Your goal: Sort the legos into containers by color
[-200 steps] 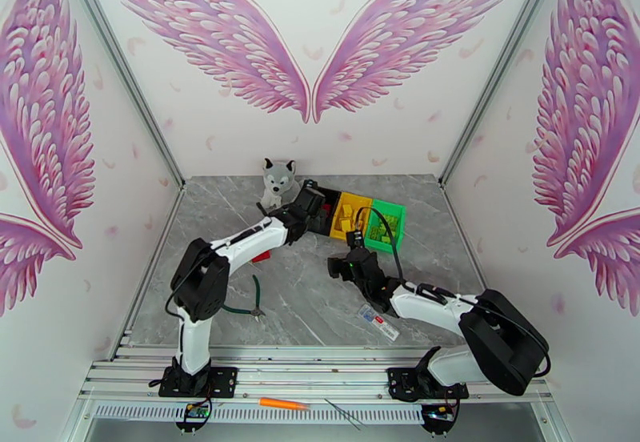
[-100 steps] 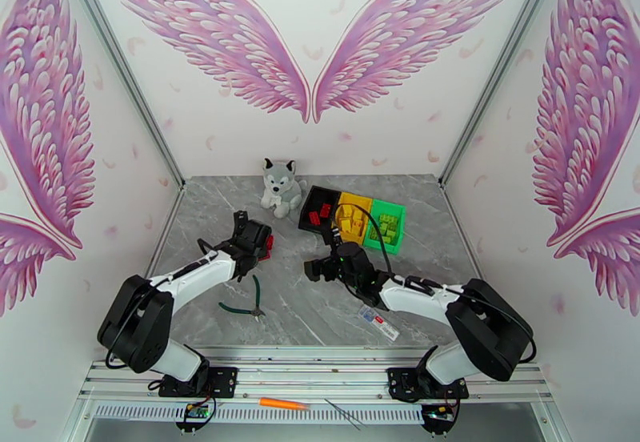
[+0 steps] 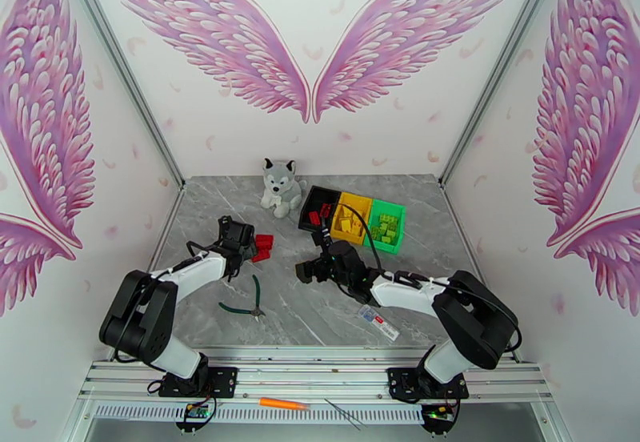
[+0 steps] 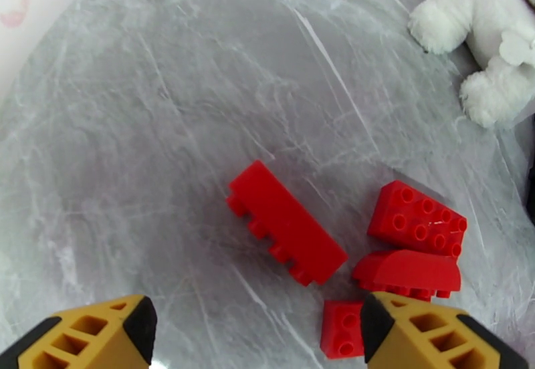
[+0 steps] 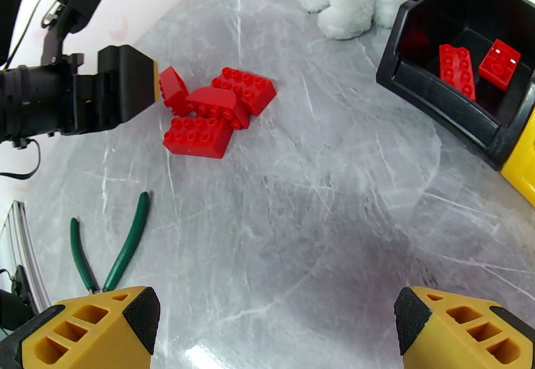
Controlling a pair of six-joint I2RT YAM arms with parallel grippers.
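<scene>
Grey marble tabletop (image 3: 320, 315) is occupied by clustered red legos (image 4: 287, 223) just ahead of the left gripper (image 4: 259, 323), opened wide and empty like the right gripper (image 5: 274, 317); neighbouring bricks may be scattered if one is pinched off-centre.

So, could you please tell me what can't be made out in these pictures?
- Left wrist: the nearest red brick is partly behind a finger of the left gripper.
- Right wrist: the yellow bin is cut off by the right edge, contents unseen.
- Top view: the green bricks in the green bin are too small to count.
</scene>
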